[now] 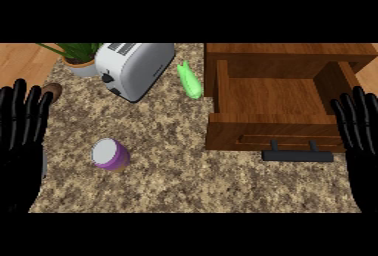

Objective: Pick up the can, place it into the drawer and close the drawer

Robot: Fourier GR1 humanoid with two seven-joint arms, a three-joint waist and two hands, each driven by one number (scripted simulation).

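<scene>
Granite counter point(221, 185) in head view, wooden drawer point(277, 95) pulled open at right, purple can point(111, 154) upright at left-centre, toaster point(136, 67) and green pepper point(190, 80) behind. Left hand point(22, 125) and right hand point(360, 125) both flat, fingers straight, holding nothing, 1 at each edge. Can sits just right of left hand, so reach there, wrap fingers round its side, keep it upright.

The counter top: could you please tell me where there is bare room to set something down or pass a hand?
Bare stone runs along the near edge, between the purple can and the open drawer, and up the middle. The back left to back middle is crowded: toaster, potted plant, green item. Open hands rest at left and right.
</scene>
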